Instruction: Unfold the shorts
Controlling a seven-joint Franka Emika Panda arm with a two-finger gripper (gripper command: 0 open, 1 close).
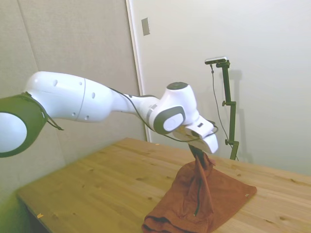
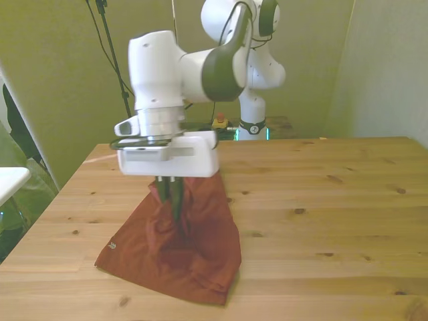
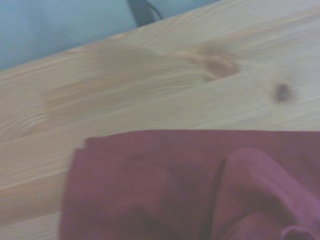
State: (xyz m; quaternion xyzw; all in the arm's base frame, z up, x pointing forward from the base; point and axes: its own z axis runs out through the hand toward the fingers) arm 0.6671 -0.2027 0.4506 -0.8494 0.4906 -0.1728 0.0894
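The rust-red shorts lie bunched on the wooden table, toward the front view's left. A peak of the fabric is drawn up off the table between my dark fingers. My gripper is shut on that raised fold. In the side view the shorts hang like a tent from my gripper, and a thin dark cord line runs down the cloth. The wrist view shows a flat layer of the shorts with a rounded fold over it.
The table's near edge runs well clear of the shorts' lower hem. A white object sticks in at the front view's far left, off the table. Bare wood stretches to the front view's right.
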